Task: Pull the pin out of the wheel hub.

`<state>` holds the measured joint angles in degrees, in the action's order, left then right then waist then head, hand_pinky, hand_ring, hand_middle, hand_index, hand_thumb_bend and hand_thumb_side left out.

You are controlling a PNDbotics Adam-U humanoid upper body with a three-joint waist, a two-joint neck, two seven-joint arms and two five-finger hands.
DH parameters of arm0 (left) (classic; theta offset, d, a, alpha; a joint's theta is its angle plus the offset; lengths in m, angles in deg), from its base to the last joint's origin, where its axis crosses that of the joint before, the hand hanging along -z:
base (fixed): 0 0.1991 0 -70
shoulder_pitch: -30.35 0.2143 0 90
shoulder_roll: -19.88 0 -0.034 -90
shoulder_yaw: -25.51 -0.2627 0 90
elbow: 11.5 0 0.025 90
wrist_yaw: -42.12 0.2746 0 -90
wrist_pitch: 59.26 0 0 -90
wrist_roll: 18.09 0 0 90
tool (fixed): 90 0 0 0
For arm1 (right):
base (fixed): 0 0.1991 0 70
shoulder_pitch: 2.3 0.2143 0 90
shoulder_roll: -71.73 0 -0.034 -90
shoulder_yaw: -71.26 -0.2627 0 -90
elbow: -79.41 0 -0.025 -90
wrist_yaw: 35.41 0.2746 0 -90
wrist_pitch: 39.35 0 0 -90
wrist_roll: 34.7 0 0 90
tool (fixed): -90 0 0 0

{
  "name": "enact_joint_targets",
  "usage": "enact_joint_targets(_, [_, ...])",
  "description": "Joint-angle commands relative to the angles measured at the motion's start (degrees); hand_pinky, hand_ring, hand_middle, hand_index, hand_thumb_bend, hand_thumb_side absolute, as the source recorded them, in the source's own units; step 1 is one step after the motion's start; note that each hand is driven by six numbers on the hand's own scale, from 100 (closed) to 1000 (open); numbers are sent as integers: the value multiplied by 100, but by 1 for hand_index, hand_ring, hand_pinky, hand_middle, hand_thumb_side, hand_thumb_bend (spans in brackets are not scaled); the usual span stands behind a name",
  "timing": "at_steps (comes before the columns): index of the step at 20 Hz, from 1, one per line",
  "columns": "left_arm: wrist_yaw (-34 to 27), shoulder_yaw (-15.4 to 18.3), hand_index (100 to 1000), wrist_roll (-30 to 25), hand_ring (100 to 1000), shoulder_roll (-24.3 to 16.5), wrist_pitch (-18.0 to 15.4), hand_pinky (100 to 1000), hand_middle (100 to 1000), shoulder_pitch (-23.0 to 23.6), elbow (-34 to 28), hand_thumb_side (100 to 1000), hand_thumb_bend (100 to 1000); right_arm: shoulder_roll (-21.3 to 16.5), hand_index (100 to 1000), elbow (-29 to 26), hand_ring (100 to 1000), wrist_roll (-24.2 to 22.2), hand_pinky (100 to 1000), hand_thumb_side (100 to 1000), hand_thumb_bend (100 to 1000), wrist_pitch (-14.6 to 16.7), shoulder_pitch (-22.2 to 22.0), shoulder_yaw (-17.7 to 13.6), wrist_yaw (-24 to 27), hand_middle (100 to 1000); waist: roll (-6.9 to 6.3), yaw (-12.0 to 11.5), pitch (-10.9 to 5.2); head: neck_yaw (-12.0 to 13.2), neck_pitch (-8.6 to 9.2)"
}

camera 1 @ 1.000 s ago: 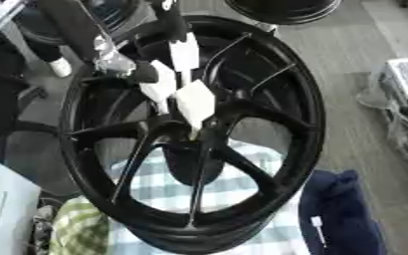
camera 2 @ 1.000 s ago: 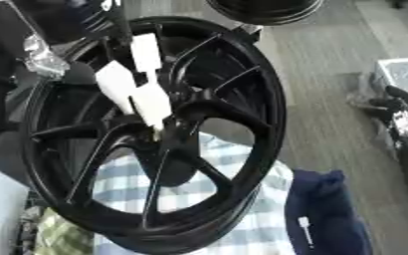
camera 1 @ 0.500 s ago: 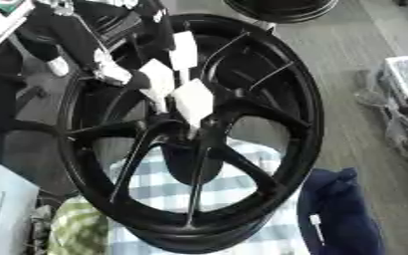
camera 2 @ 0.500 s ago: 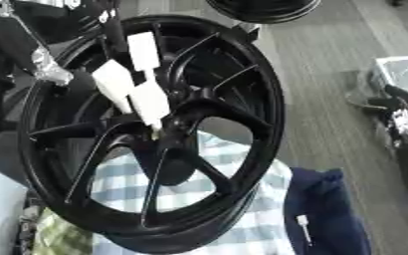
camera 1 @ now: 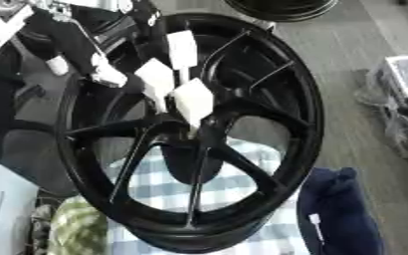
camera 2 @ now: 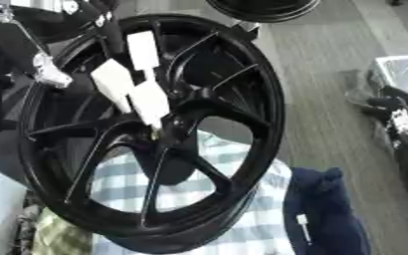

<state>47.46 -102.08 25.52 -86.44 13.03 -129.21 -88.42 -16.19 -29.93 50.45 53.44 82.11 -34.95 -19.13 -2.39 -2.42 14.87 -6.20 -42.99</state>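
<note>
Three pins with white block heads show plainly at the centre of the black wheel (camera 1: 286, 94). The left hand (camera 1: 168, 82) comes in from the upper left, its fingers (camera 1: 193, 102) at the wheel's upper-left rim, clear of the hub. The right hand is partly in view at the far right edge.
</note>
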Motion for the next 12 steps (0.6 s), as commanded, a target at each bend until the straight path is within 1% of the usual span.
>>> enact_joint_targets(1, [73,109,795,-558,787,-131,-628,816,724,-80,19,455,412,-66,872,-43,755,-8,981,604,100,-7,20,-37,-44,709,27,9,-73,-3,29])
enact_joint_targets(5, [152,150,805,-558,805,-117,-666,824,745,-68,65,451,425,-56,872,-41,756,-17,981,606,100,-10,25,-35,-50,710,30,9,-63,-2,38])
enact_joint_targets(9, [207,167,806,-558,802,-95,-700,821,741,-56,116,454,422,-40,873,-34,756,-17,981,609,100,-18,31,-35,-59,711,34,9,-47,-1,37])
enact_joint_targets(10, [212,166,806,-558,800,-84,-705,820,740,-58,131,453,423,-35,873,-32,756,-19,982,598,100,-20,32,-33,-62,711,35,10,-44,-2,37])
enact_joint_targets(12, [228,174,806,-558,798,-59,-708,819,739,-65,160,450,424,-21,873,-25,756,-24,982,612,100,-26,35,-31,-73,711,38,14,-36,1,39])
